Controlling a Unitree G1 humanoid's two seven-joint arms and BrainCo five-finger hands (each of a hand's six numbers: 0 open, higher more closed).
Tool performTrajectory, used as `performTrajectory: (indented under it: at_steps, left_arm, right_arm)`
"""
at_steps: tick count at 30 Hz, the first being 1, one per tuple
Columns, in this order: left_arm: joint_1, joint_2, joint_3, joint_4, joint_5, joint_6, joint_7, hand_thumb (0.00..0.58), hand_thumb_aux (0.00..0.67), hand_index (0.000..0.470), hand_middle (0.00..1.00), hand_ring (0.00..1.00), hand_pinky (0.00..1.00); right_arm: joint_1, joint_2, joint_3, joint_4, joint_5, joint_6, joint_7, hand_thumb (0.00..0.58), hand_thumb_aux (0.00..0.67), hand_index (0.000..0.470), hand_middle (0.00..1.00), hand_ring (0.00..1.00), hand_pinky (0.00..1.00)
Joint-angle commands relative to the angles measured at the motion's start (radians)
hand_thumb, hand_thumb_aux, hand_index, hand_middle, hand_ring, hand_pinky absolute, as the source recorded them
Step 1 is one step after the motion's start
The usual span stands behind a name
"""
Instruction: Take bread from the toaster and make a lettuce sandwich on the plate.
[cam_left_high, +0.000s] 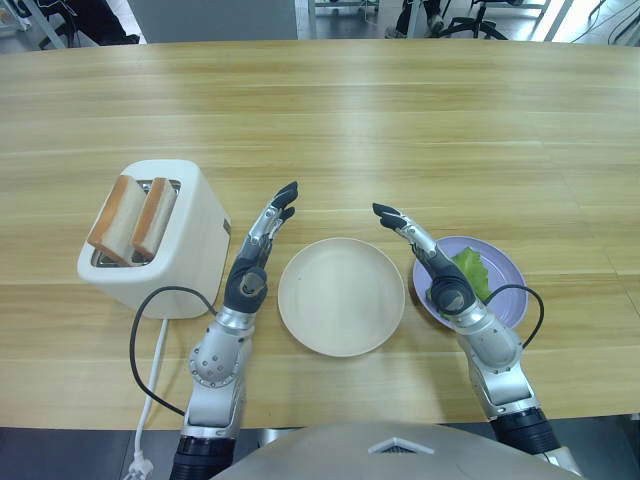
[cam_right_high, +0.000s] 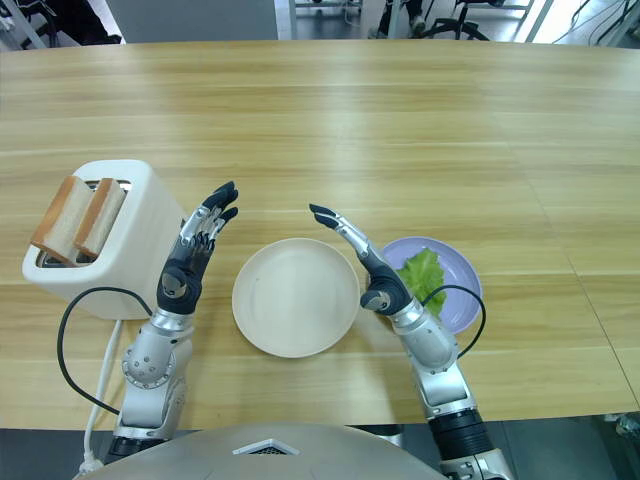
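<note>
Bread in toaster, plate near lettuce

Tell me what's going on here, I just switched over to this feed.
The sandwich is not yet begun. Two bread slices stand in the toaster on the robot's left, the cream plate in the middle is bare, and the lettuce lies on the purple plate at right. The left hand hovers between toaster and cream plate, the right hand over the purple plate's left edge; both are open and hold nothing.
</note>
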Motion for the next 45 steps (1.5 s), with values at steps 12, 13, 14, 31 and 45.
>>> performTrajectory:
  at_steps: [12,13,14,31,45]
  left_arm:
    - [0.007,0.008,-0.006,0.014,0.007,0.002,-0.001,0.0,0.0,0.0,0.0,0.0,0.0]
    - [0.007,0.008,-0.007,0.015,0.007,0.001,-0.002,0.0,0.0,0.0,0.0,0.0,0.0]
    - [0.007,0.009,-0.009,0.016,0.004,0.002,-0.004,0.0,0.0,0.0,0.0,0.0,0.0]
    - [-0.3,0.222,0.636,-0.508,0.089,0.723,0.245,0.0,0.0,0.0,0.0,0.0,0.0]
    - [0.066,0.647,0.483,-0.025,0.748,0.866,0.04,0.0,0.0,0.0,0.0,0.0,0.0]
  right_arm:
    - [0.01,-0.002,0.0,0.005,-0.006,-0.01,0.005,0.0,0.0,0.0,0.0,0.0,0.0]
    - [0.009,-0.002,0.0,0.006,-0.006,-0.011,0.004,0.0,0.0,0.0,0.0,0.0,0.0]
    - [0.009,-0.002,-0.001,0.008,-0.007,-0.013,0.004,0.0,0.0,0.0,0.0,0.0,0.0]
    - [0.064,0.035,-0.08,-0.166,-0.039,0.233,-0.097,0.0,0.0,0.0,0.0,0.0,0.0]
    - [0.178,-0.052,-0.154,-0.428,0.032,0.438,-0.056,0.0,0.0,0.0,0.0,0.0,0.0]
